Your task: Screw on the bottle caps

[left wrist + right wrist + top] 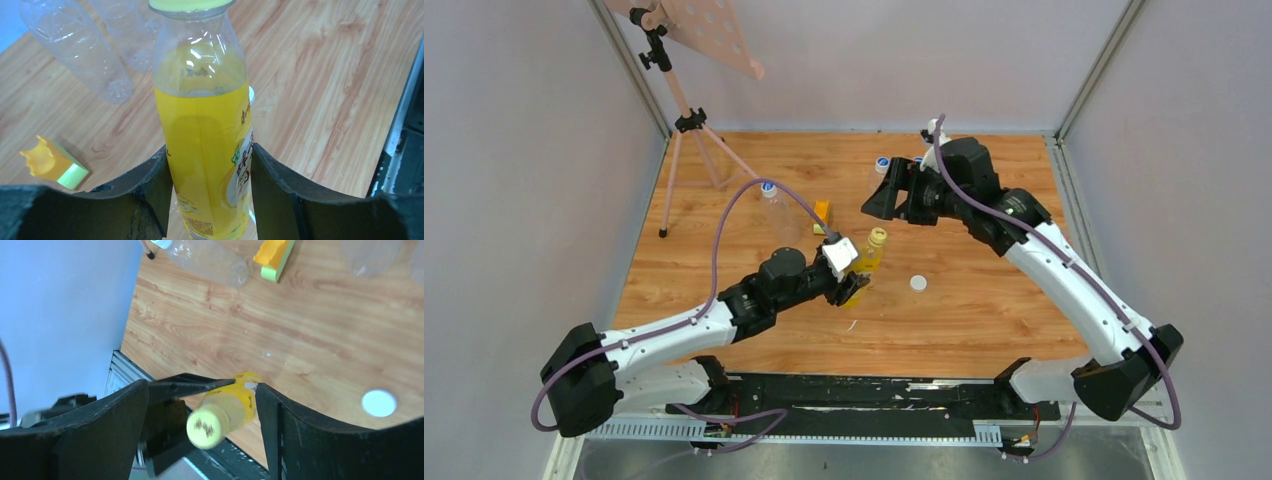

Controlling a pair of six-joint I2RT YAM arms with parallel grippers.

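— Report, from the left side across.

— Far left, a stand (pixel 686 118) has its legs on the wooden table (pixel 984 320). Next comes a clear bottle (pixel 775 208) standing upright, with a blue cap (pixel 768 186) on its neck. Just to its right lies an orange-and-green block (pixel 823 212), touching nothing.

— Your left claw?

— My left claw (pixel 849 285) is clenched on the yellow bottle (pixel 867 258) low on its body, one finger pressed to each side of the label. A yellow cap (pixel 878 235) sits on the mouth; how tight it is, I cannot tell.

— And to the right of that?

— A white cap (pixel 917 283) lies flat on the table, near the yellow bottle and apart from it.

— Your right claw?

— My right claw (pixel 876 200) is released, jaws spread wide. It hangs above the yellow bottle. In its own camera the yellow cap shows between the two fingers (pixel 300 435), touching neither.
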